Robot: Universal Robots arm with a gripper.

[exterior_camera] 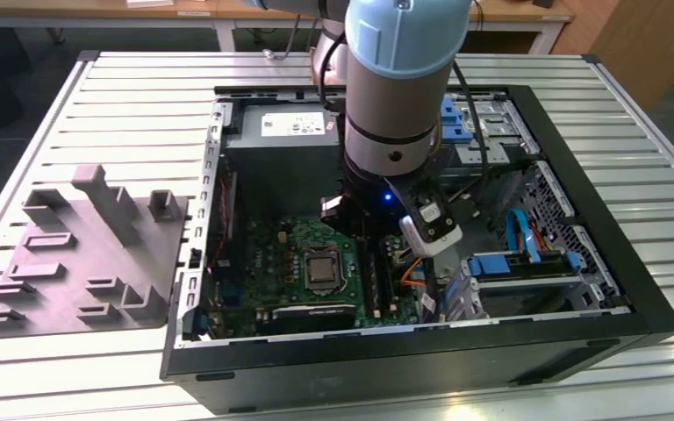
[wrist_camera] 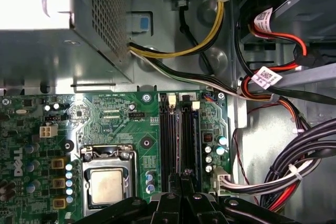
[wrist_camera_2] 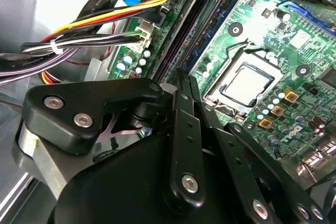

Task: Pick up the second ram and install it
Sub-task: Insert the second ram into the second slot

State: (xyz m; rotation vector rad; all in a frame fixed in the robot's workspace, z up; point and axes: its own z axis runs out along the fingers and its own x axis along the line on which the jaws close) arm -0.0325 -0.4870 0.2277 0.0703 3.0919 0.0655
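**Desk:** Where is the second ram [wrist_camera_2: 218, 22] sitting?

**Field:** By my judgement it is the blue stick with dark chips, standing on edge among the black slots [wrist_camera: 169, 140]. It is lying just beyond the hand [wrist_camera_2: 181, 77], on the side of the processor socket [wrist_camera: 107, 184]. It could equally be the other stick of the pair; that cannot be told.

**Desk:** And the hand?

**Field:** It is hanging inside the open computer case [exterior_camera: 618, 338], at the centre of the exterior view, over the green motherboard [exterior_camera: 296, 241]. It is sitting narrow, tips almost meeting. Whether it is pinching the stick's edge, I cannot tell.

**Desk:** Which step is running?

**Field:** Installing rather than picking, as I read it. The arm is working at the slots, well apart from the grey tray [exterior_camera: 80, 263] lying on the surface [exterior_camera: 618, 132] at the exterior view's left.

**Desk:** What is the seating asking for?

**Field:** A stick lined square with its slot, pressure going straight down, and the cable bundle [wrist_camera: 294, 166] beside the board staying clear.
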